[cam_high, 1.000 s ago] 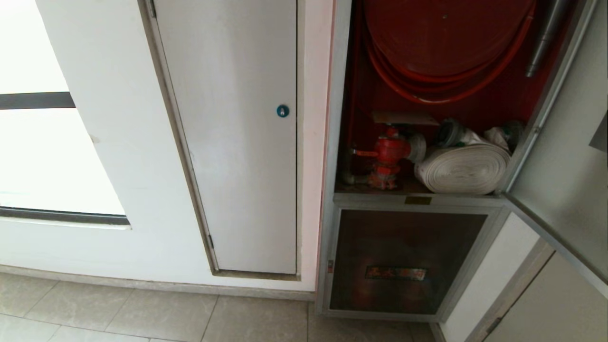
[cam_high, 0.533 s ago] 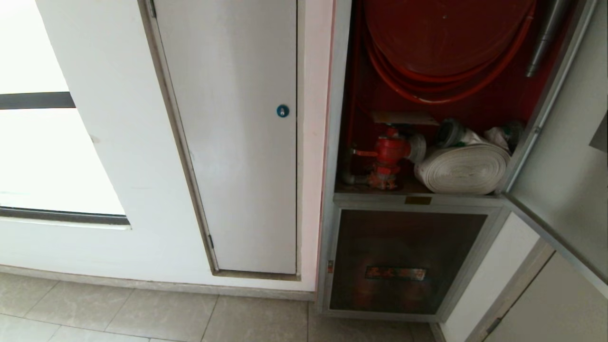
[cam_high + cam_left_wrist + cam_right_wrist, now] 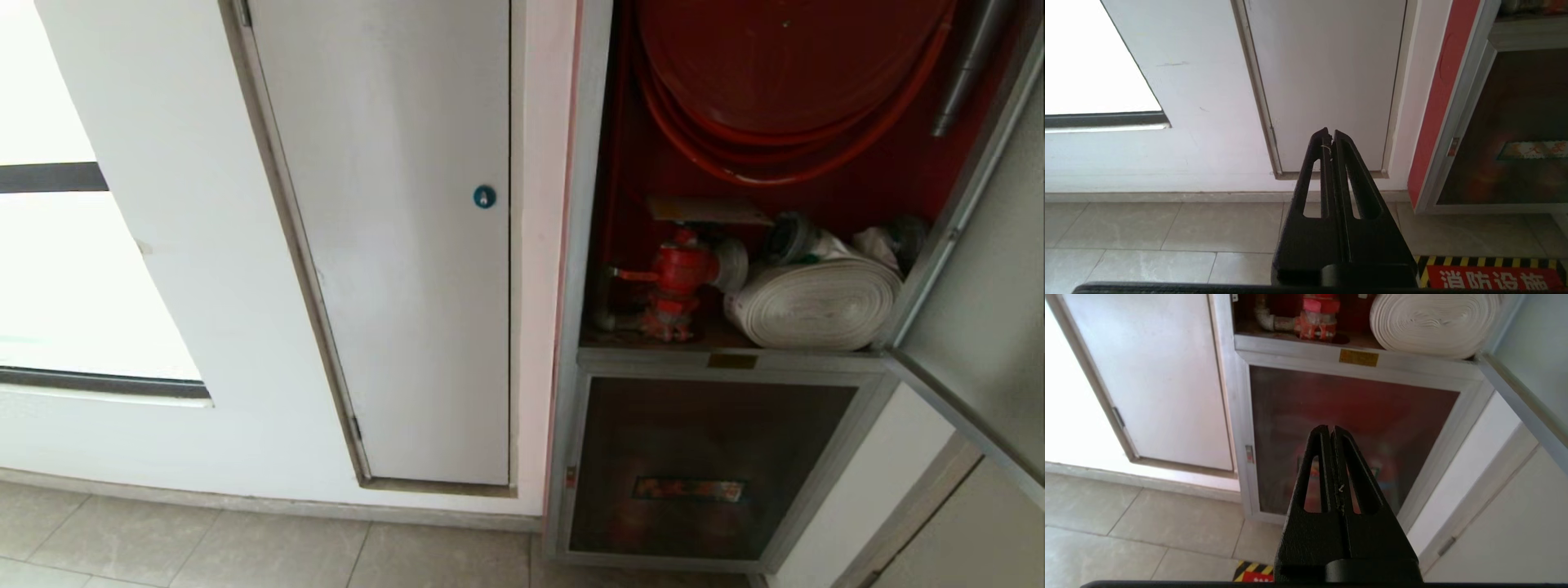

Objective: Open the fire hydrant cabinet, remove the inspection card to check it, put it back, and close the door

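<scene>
The fire hydrant cabinet point(image 3: 581, 245) stands with its door point(image 3: 992, 269) swung wide to the right, baring a red interior with a coiled red hose reel point(image 3: 784, 82), a red valve point(image 3: 682, 273) and a rolled white hose point(image 3: 820, 304) on the shelf. Below them is the smaller tinted panel point(image 3: 702, 465), closed. The inspection card may be the pale flat piece above the valve, though I cannot tell. The left gripper point(image 3: 1330, 134) hangs with fingers pressed together, empty, facing the white door point(image 3: 1327, 81). The right gripper point(image 3: 1332, 430), likewise closed and empty, points at the lower panel.
</scene>
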### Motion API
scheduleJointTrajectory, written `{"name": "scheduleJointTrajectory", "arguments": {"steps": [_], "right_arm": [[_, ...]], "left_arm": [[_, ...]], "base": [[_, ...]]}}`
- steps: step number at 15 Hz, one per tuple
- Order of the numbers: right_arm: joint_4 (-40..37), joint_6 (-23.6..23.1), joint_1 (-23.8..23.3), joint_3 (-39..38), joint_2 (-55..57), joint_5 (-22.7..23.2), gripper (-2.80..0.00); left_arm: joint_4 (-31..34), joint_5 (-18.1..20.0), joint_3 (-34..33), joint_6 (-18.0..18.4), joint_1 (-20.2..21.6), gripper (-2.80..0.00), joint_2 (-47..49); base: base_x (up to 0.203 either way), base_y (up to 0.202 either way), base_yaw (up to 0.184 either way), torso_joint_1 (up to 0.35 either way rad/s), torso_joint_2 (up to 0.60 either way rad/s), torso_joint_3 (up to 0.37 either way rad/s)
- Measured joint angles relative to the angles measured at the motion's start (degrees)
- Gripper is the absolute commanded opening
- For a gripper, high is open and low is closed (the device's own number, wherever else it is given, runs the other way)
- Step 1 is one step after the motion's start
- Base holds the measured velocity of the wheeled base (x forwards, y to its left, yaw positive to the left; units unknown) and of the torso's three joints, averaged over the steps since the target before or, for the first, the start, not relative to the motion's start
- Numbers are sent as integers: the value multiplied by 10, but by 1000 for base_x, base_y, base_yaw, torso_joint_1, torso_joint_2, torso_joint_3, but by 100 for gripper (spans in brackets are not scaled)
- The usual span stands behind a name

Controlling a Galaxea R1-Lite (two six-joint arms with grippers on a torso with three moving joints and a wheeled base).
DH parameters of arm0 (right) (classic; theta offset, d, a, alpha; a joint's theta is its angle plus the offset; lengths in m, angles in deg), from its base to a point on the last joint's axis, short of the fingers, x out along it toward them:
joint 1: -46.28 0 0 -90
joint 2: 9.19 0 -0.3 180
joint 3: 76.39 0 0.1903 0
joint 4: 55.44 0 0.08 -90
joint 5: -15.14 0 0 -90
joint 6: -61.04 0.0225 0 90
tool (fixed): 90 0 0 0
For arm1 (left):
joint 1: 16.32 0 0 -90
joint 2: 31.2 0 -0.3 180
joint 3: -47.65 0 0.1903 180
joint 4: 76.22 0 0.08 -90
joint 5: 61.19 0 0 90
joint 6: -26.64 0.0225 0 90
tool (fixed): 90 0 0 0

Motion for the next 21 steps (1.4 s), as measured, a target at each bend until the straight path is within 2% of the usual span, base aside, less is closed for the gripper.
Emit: {"name": "scheduleJointTrajectory", "arguments": {"steps": [21], "right_arm": [[0,1,0,0,0,-1,-280]], "left_arm": [[1,0,0,0,0,-280,0]], "base": [[197,0,-1,3,3,2]]}}
